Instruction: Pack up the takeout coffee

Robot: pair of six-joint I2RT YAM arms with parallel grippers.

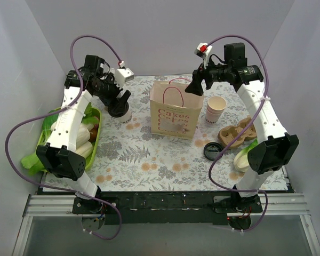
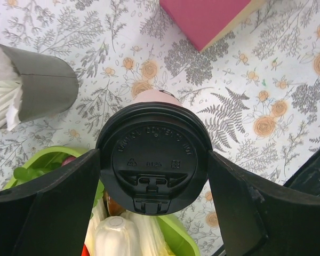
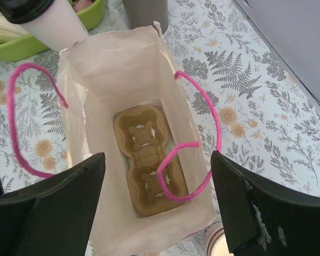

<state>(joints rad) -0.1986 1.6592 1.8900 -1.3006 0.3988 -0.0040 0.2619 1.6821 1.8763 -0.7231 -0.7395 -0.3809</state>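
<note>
Two left claw [image 2: 153, 159] fingers [image 2: 58, 205] flush against takeout coffee [image 2: 152, 141] lid's edges.

The fixed overhead camera looks down from behind the arm bases over the whole floral-patterned table [image 1: 149, 157]. The left wrist camera hangs close above the small white paper cup with a round black plastic lid [image 2: 153, 160], left of centre. The right wrist camera faces down into the cream paper bag with pink handles [image 3: 112, 69], centre, that cup at its edge.
</note>
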